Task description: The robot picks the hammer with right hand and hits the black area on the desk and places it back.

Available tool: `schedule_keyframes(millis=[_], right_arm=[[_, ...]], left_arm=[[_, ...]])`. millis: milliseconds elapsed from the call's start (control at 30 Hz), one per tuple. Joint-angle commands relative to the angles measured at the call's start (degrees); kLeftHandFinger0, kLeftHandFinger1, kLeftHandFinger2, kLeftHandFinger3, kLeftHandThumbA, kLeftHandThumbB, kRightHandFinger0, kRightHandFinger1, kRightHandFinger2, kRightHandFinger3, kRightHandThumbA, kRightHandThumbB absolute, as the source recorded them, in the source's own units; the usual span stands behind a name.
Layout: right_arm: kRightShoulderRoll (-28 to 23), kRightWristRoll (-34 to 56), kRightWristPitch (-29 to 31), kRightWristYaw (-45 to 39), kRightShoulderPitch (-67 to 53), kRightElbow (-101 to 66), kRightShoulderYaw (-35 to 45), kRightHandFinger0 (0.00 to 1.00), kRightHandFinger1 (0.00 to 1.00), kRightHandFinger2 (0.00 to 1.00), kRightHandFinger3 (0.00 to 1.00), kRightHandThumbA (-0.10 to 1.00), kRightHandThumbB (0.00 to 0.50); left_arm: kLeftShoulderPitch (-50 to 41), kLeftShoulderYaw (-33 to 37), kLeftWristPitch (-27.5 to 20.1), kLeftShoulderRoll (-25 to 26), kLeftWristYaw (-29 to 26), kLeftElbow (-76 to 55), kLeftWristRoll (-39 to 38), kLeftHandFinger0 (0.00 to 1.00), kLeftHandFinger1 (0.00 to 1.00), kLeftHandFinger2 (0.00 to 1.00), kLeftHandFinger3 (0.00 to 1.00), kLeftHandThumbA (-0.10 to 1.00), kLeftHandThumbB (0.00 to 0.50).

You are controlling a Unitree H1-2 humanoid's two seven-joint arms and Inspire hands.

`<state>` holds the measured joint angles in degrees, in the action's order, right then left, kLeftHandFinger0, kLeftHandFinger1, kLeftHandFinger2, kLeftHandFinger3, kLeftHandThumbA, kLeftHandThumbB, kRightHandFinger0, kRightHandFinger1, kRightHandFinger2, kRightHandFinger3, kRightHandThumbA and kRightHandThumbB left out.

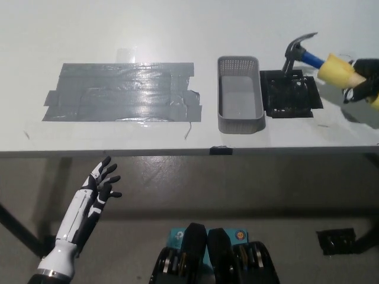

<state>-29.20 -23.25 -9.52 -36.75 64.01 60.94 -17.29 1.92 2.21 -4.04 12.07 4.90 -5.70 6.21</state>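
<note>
Striking step: right hand [362,83] clamped on hammer [317,59], head over black pad [291,94] near desk [177,29] right edge; next, a downward blow. Left hand [95,192] idle, fingers apart.

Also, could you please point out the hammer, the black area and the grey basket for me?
hammer [298,48], head view, on its metal head.
black area [291,94], head view, at its centre.
grey basket [239,125], head view, on its near wall.

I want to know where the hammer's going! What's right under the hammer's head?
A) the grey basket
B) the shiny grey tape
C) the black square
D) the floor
C: the hammer, held in the right hand, has its head at the black square's top edge.
</note>
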Motion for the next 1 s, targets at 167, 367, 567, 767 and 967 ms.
schedule_keyframes(millis=[167, 367, 567, 767, 967], right_arm=[[0.6, 6.3, 1.9, 8.3, 4.1, 6.7, 8.2, 1.0, 1.0, 1.0, 1.0, 0.42, 0.315], [0.3, 7.1, 4.8, 10.7, 3.3, 5.1, 10.4, 1.0, 1.0, 1.0, 1.0, 0.73, 0.342], [0.1, 8.3, 7.8, 16.9, 2.8, 1.3, 14.1, 1.0, 1.0, 1.0, 1.0, 0.89, 0.388], [0.1, 10.7, 14.9, 25.9, 2.6, -7.3, 20.8, 1.0, 1.0, 1.0, 1.0, 0.92, 0.377], [1.5, 10.6, 8.6, 27.2, -1.3, -38.8, 25.0, 1.0, 1.0, 1.0, 1.0, 1.0, 0.415]], left_arm=[[-0.3, -0.9, -1.2, 0.7, 0.3, -2.1, -0.7, 0.72, 0.87, 0.99, 1.0, 0.96, 0.0], [-0.3, -0.7, -1.8, 0.6, 0.1, -1.7, -0.4, 0.7, 0.83, 0.95, 0.98, 0.95, 0.0], [-0.5, -0.5, -1.5, 0.6, 0.1, -1.8, 0.1, 0.66, 0.81, 0.9, 0.97, 0.99, 0.001], [-0.2, -0.5, -2.5, 0.9, 0.0, -1.4, 0.4, 0.66, 0.8, 0.88, 0.97, 1.0, 0.0], [1.7, -0.4, -1.7, 0.4, 0.0, -1.4, 0.4, 0.72, 0.83, 0.91, 1.0, 0.99, 0.0]])
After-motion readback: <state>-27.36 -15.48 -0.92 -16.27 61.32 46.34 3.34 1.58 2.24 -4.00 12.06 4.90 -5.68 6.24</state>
